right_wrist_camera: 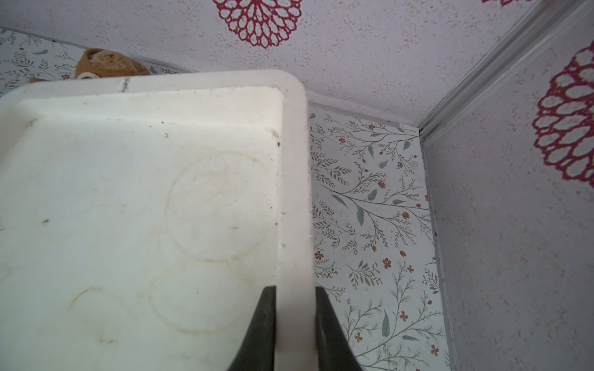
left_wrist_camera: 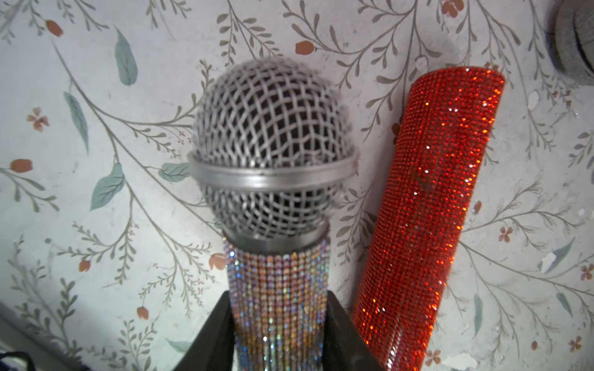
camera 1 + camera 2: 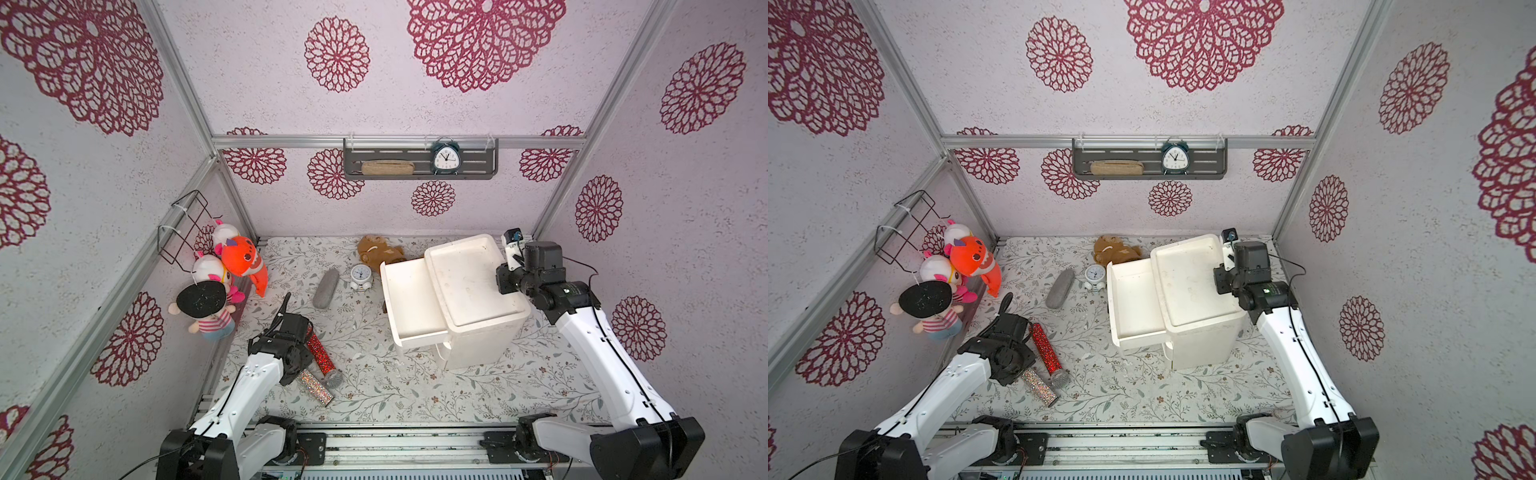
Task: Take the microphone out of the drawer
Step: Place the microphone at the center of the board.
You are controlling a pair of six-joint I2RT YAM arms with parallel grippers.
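Between black fingers (image 2: pixel 213 342), rhinestone-studded, mesh-domed microphone (image 2: pixel 273 154)

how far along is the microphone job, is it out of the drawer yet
Done: the drawer stands open and empty, and the silver microphone is out, low by the table beside a red microphone. In hand: the left gripper clamps its handle while the right gripper pinches the cabinet rim. Left: probably only setting it down and letting go.
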